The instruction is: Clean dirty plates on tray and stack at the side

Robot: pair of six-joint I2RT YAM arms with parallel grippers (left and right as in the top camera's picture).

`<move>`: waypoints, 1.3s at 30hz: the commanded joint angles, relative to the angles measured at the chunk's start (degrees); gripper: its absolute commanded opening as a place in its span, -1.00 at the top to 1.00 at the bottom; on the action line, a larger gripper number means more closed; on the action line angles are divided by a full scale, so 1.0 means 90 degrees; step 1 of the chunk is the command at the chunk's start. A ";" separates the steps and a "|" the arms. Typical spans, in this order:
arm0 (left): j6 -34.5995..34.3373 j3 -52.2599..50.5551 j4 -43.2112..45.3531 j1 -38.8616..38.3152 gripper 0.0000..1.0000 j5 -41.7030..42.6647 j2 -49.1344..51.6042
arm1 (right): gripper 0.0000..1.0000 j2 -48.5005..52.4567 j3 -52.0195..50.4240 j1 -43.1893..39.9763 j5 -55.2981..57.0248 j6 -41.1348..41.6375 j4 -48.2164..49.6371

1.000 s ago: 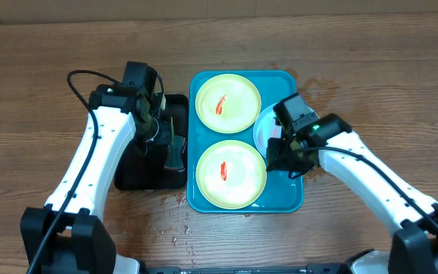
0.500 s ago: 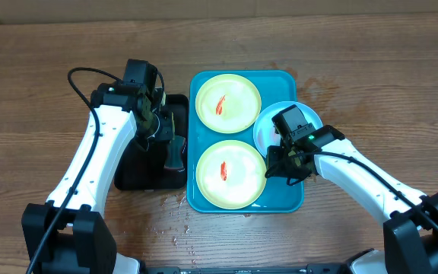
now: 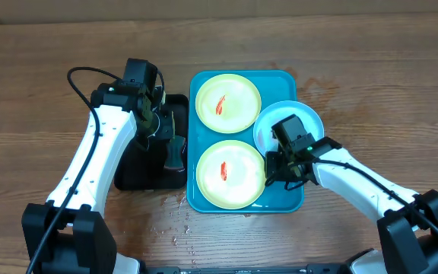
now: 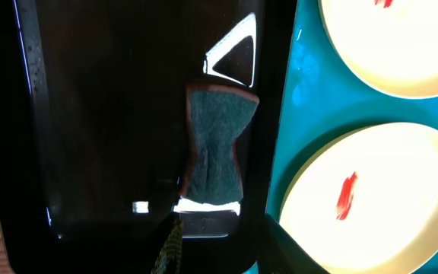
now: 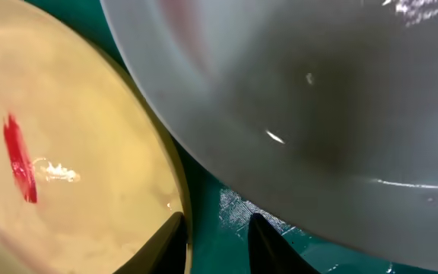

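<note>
Left gripper (image 4: 223,242): hung over the black tray (image 4: 90,114), unmoved over the past second; fingers apart, nothing seen between them.
Sponge (image 4: 213,148): lay flat in the black tray, just ahead of those fingertips.
Tray (image 3: 295,199): teal, at mid-table, holding all three plates.
Far yellow-green plate (image 3: 227,103): in the tray's back half, with a red smear (image 3: 220,105) on it.
Near yellow-green plate (image 3: 230,173): in the front half, also smeared.
Right gripper (image 5: 215,242): low astride the near plate's rim; fingers slightly parted, pinching nothing.
Pale plate: overhung the tray's right rim.
Just changed: the right arm had lowered, uncovering most of the pale plate; no plate shifted.
Meaning: probably lining up on a rim; nothing wiped or stacked yet.
</note>
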 commanded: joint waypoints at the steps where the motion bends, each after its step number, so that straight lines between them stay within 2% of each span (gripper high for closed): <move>1: -0.0134 0.0063 -0.0029 -0.0017 0.33 -0.0046 0.0049 | 0.49 0.0017 -0.0061 0.0034 -0.0005 -0.0160 0.0087; 5: -0.0134 0.0063 -0.0027 -0.0017 0.35 -0.0046 0.0049 | 0.62 0.0017 -0.0061 0.0034 -0.0007 -0.0206 0.0287; 8: -0.0134 0.0063 -0.0032 -0.0017 0.37 -0.0044 0.0049 | 0.80 0.0017 -0.0061 0.0034 -0.0007 -0.0206 0.0318; 10: -0.0134 0.0063 -0.0032 -0.0019 0.38 -0.0044 0.0049 | 0.81 0.0017 -0.0061 0.0034 -0.0007 -0.0204 0.0294; 11: -0.0134 0.0063 -0.0032 -0.0019 0.38 -0.0044 0.0049 | 0.75 0.0017 -0.0063 0.0034 -0.0007 -0.0204 0.0274; 12: -0.0134 0.0063 -0.0032 -0.0019 0.38 -0.0044 0.0049 | 0.55 0.0017 -0.0073 0.0034 -0.0007 -0.0204 0.0248; 13: -0.0134 0.0063 -0.0032 -0.0019 0.37 -0.0044 0.0049 | 0.43 0.0017 -0.0090 0.0034 -0.0007 -0.0204 0.0228; 16: -0.0134 0.0063 -0.0032 -0.0019 0.36 -0.0044 0.0049 | 0.39 0.0017 -0.0175 0.0034 -0.0010 -0.0202 0.0216; 17: -0.0134 0.0063 -0.0032 -0.0017 0.36 -0.0044 0.0049 | 0.47 0.0017 -0.0189 0.0034 -0.0010 -0.0202 0.0221; 19: -0.0134 0.0063 -0.0056 -0.0022 0.40 -0.0044 0.0049 | 0.75 0.0017 -0.0199 0.0034 -0.0007 -0.0204 0.0226; 20: -0.0134 0.0063 -0.0100 -0.0036 0.47 -0.0044 0.0049 | 0.84 0.0017 -0.0199 0.0034 -0.0007 -0.0206 0.0226; 22: -0.0134 0.0010 -0.0146 -0.0102 0.49 -0.0051 0.0049 | 0.92 0.0017 -0.0199 0.0034 -0.0007 -0.0206 0.0221; 27: -0.0287 -0.0398 0.0223 -0.0362 0.41 -0.0119 0.0049 | 0.92 0.0017 -0.0199 0.0034 -0.0002 -0.0209 0.0291; 34: -0.0318 -0.0755 0.0758 -0.0539 0.56 -0.0146 0.0049 | 0.92 0.0017 -0.0199 0.0034 0.0109 -0.0228 0.0289; 39: -0.0423 -0.1127 0.0930 -0.0551 0.49 -0.0427 0.0049 | 0.92 0.0017 -0.0199 0.0034 0.0163 -0.0228 0.0267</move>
